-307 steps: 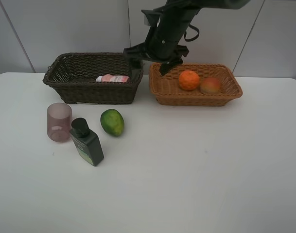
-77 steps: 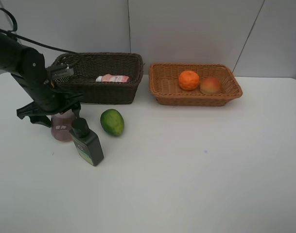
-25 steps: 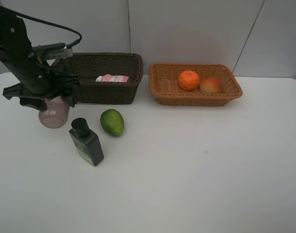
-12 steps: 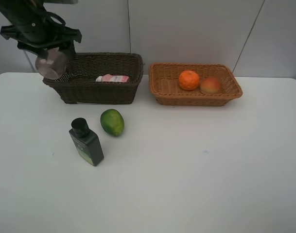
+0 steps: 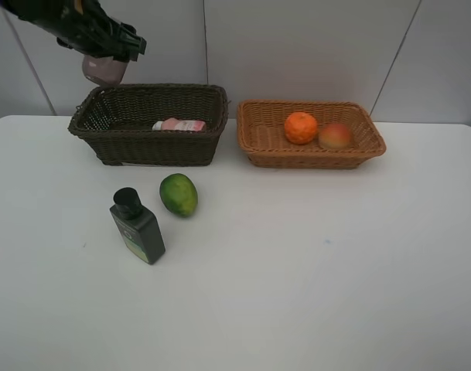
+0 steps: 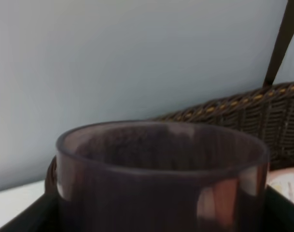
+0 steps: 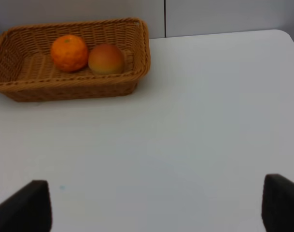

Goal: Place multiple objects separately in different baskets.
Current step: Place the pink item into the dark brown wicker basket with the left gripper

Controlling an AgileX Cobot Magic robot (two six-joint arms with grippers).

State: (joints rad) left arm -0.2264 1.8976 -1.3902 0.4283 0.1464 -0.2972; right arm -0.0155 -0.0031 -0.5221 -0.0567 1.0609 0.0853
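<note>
My left gripper (image 5: 104,52) is shut on the translucent mauve cup (image 5: 104,69) and holds it in the air above the back left corner of the dark brown basket (image 5: 150,147). The cup (image 6: 159,179) fills the left wrist view, with the basket's rim (image 6: 243,108) behind it. A pink white-capped bottle (image 5: 179,124) lies in that basket. The orange (image 5: 301,127) and the red-yellow fruit (image 5: 336,136) rest in the light tan basket (image 5: 312,158). The green fruit (image 5: 179,194) and the dark green bottle (image 5: 137,226) sit on the table. My right gripper (image 7: 155,205) is open over bare table, with nothing between its fingers.
The white table (image 5: 312,270) stretches in front of both baskets. A pale wall stands close behind them. In the right wrist view the tan basket (image 7: 132,72) lies ahead of the right gripper, apart from it.
The left gripper has lifted the mauve cup off the table beside the dark green bottle, carrying it up and to the right over the dark basket's back left corner. The right gripper has risen and turned; no other object moved.
</note>
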